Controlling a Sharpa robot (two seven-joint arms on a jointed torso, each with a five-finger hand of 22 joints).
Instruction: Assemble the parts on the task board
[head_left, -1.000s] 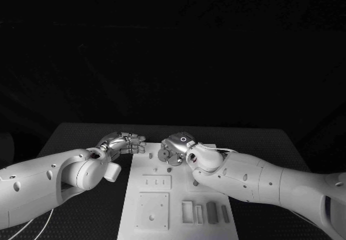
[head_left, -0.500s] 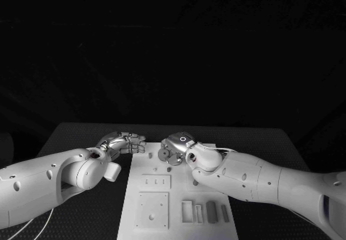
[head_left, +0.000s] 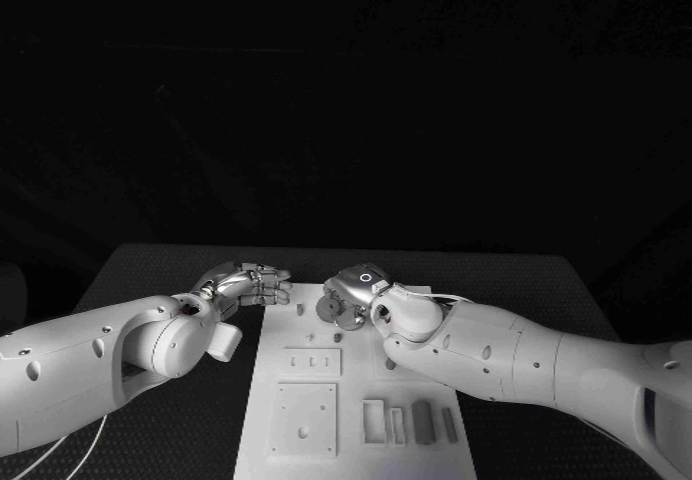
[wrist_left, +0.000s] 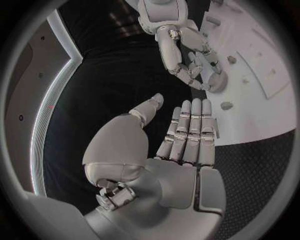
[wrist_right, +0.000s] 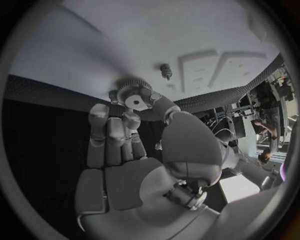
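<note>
Gear: small, toothed, rigid, light by judgement; at board's far edge | Right hand: fingertips clamped on gear rim; hold by rim, teeth aid purchase | Left hand: fingers straight, together, holding nothing, beside board's far left corner.

The right robot hand, pinching a gear, has crept slightly toward the left robot hand across the task board's far end.

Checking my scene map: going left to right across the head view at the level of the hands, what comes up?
Silver left hand → white task board's far left edge → small peg → silver right hand holding a toothed gear.
</note>
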